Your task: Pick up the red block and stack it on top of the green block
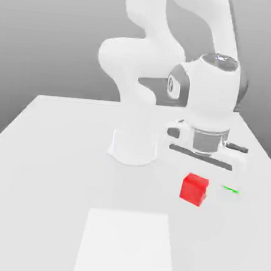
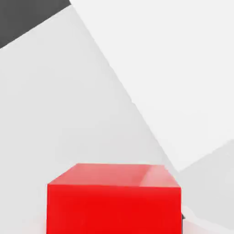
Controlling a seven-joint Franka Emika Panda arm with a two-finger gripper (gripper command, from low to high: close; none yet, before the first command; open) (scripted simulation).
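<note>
- The small glossy red cube, the red block (image 1: 193, 189), sits in the lower right of the exterior view, apparently lifted off the white worktop (image 1: 55, 154) beneath the white arm's hand.
- The gripper (image 1: 196, 177) has its jaws closed narrow on the red block (image 2: 114, 201); the hand view shows the cube held close under the camera, which suits carrying it.
- The green block (image 1: 231, 190) shows as a thin green sliver just right of the red cube, near the worktop's right edge; I judge the cube is held high so it can be set on top.
- No brand, label or writing is readable anywhere.
</note>
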